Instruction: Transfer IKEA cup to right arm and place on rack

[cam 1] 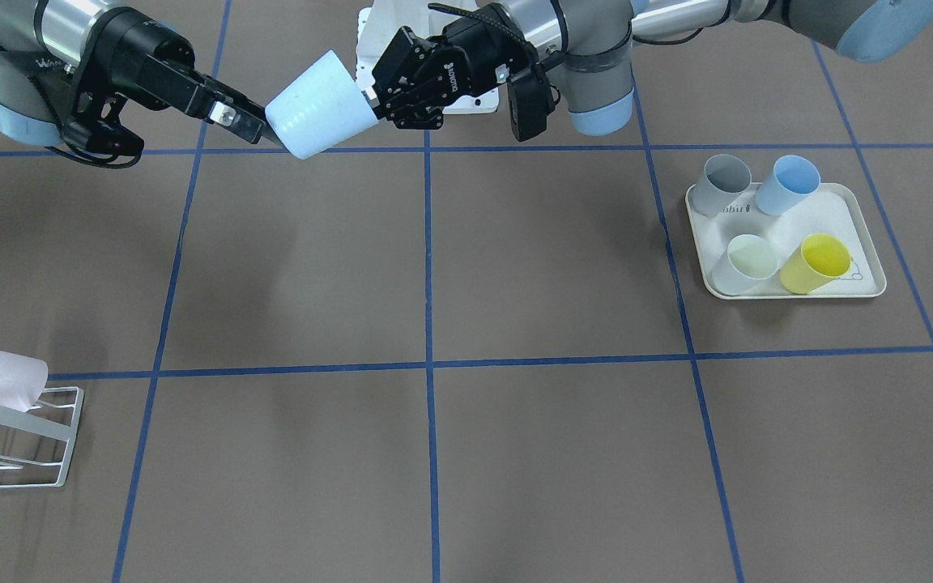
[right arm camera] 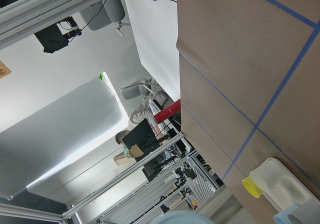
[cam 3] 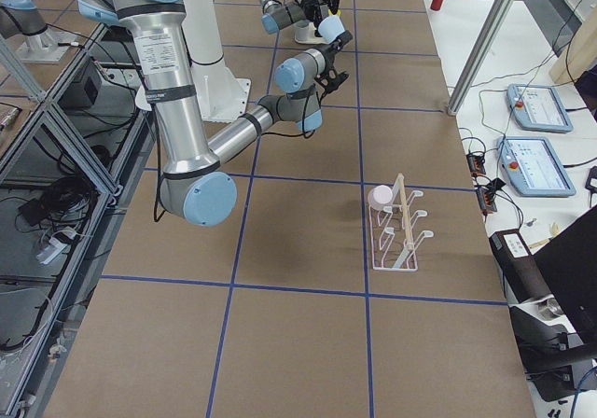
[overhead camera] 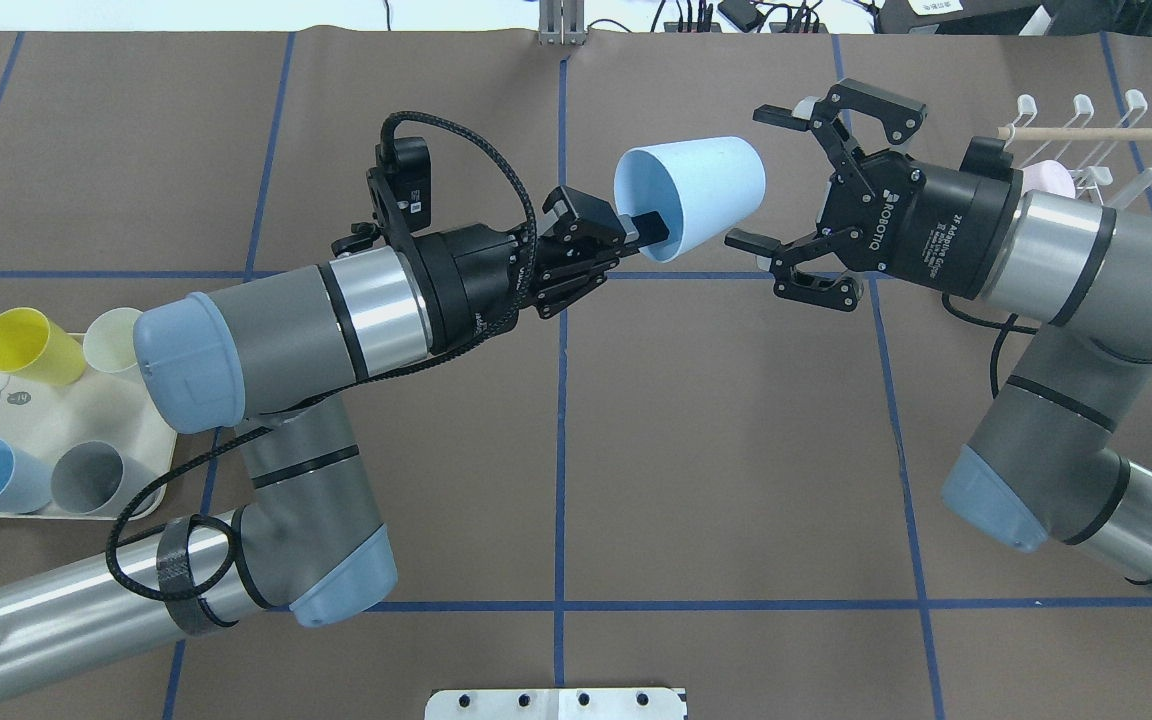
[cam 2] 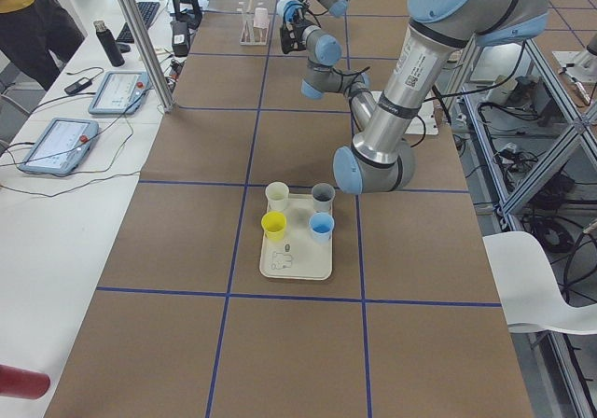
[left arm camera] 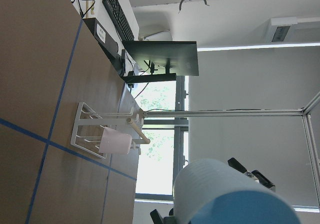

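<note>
My left claw (overhead camera: 626,232) pinches the cup (overhead camera: 691,195) by its rim, one finger inside the mouth and one outside. The cup hangs in the air on its side over the table's 12 o'clock, with its closed base pointing to 3 o'clock. My right claw (overhead camera: 761,178) waits there, just beside the base, spread wide and touching nothing, one finger toward 12 and the other toward 6 of the cup's end. I judge the cup light and stiff, a thin plastic tumbler with a finely ridged wall. It should not break, but the wall probably gives a little near the open rim. It tapers toward the base, so a squeeze on the narrow end could let it slide out of my fingers. I would take it across the body, well in from the base, where the wall is wider and clear of my left fingers. I would close only enough to seat it before the left lets go. The rack (overhead camera: 1126,150) stands at 2 o'clock with a pink cup (overhead camera: 1051,180) on it. The tray (overhead camera: 46,415) of spare cups sits at 8 o'clock.
</note>
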{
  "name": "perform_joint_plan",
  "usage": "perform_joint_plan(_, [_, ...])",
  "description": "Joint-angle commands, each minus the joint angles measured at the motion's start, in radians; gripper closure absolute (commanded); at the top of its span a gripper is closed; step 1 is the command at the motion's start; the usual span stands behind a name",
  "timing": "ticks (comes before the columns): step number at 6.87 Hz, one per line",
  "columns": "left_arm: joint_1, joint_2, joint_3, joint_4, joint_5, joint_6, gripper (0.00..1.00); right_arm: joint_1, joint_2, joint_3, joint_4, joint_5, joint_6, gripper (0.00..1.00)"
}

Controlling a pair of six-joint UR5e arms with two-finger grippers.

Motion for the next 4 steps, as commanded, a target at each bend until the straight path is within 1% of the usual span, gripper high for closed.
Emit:
perform_joint_plan(1, [0.015,-0.006,0.006,0.009,0.002,0.0,1.0,0.0,-0.001,0.0,0.0,0.0,-0.002,0.0])
perform_joint_plan(3, [0.017,-0.04,0.007,0.049,0.001,0.0,1.0,0.0,-0.003,0.0,0.003,0.001,-0.005,0.01])
perform_joint_plan(4, [0.017,-0.04,0.007,0.051,0.001,0.002,1.0,0.0,-0.006,0.002,0.008,0.001,-0.005,0.02])
